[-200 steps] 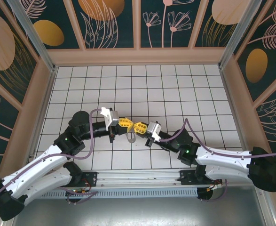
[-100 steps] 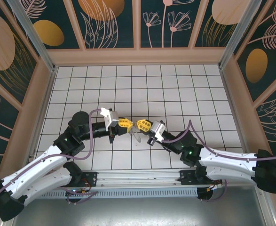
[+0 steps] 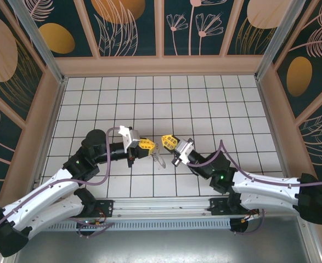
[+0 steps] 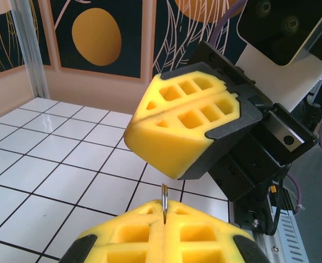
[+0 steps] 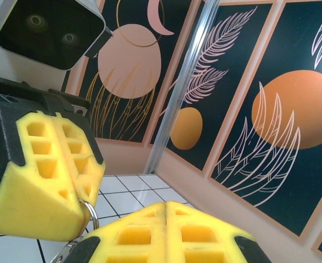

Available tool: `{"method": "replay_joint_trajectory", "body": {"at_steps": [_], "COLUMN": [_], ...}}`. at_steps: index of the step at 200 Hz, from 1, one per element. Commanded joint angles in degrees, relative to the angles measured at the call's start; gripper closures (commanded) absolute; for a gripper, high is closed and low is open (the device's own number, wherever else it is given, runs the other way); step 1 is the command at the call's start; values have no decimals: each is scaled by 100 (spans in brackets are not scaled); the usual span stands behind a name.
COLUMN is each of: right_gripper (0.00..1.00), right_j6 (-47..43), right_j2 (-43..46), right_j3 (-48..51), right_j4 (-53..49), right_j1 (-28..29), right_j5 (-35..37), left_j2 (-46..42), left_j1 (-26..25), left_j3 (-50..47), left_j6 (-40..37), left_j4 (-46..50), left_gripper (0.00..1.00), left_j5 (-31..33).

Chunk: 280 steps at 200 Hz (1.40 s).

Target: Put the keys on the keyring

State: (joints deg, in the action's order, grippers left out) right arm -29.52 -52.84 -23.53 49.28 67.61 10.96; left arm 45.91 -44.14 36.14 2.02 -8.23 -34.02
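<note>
Left gripper [image 3: 148, 146] clamped on keyring [image 5: 90, 212], keys [image 3: 158, 159] hanging below | right gripper [image 3: 167, 142] closed just beside, nothing seen inside | judgement: steady the ring, feed any key slowly into its split.

No legible text, label or number anywhere.

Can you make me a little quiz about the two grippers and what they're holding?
1. True or false: the left gripper and the right gripper are both wide open.
2. What peeks out under the left gripper? A) a ring B) a spoon C) a pencil
3. Fill in: the grippers' fingers are coloured ____.
Key: 1 false; 2 A; 3 yellow.
</note>
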Motion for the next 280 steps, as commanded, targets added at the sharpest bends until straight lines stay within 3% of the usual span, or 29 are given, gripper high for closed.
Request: {"method": "replay_joint_trajectory", "body": {"at_steps": [1, 18, 46, 125, 164, 200, 252, 280], "right_gripper": [84, 66, 53, 56, 55, 62, 93, 100], "right_j6": [118, 409, 669, 829, 843, 834, 800, 750], "right_j2": [232, 531, 934, 227, -76, -319, -283, -117], "right_j3": [-181, -25, 252, 391, 402, 306, 274, 322], "right_j4": [-507, -1049, -1617, -947, -397, -216, -296, -376], "right_j1": [-48, -147, -165, -168, -178, -213, -253, -266], "right_j5": [-108, -631, -1096, -1644, -1542, -1508, -1455, -1241], "left_j2": [-37, -80, -191, -108, -135, -126, -132, -120], "left_j1": [4, -6, -1, -3, 0, -6, 0, 3], "left_j3": [-2, -1, -27, 10, -40, -46, -63, -55], "left_j6": [-26, -43, -53, 49, 75, 57, 48, 36], "left_j4": [10, 57, 67, 3, 5, -3, 6, 33], "left_gripper": [100, 100, 100, 100, 100, 100, 100, 100], "left_j5": [14, 16, -116, -252, -246, -248, -204, -136]}}
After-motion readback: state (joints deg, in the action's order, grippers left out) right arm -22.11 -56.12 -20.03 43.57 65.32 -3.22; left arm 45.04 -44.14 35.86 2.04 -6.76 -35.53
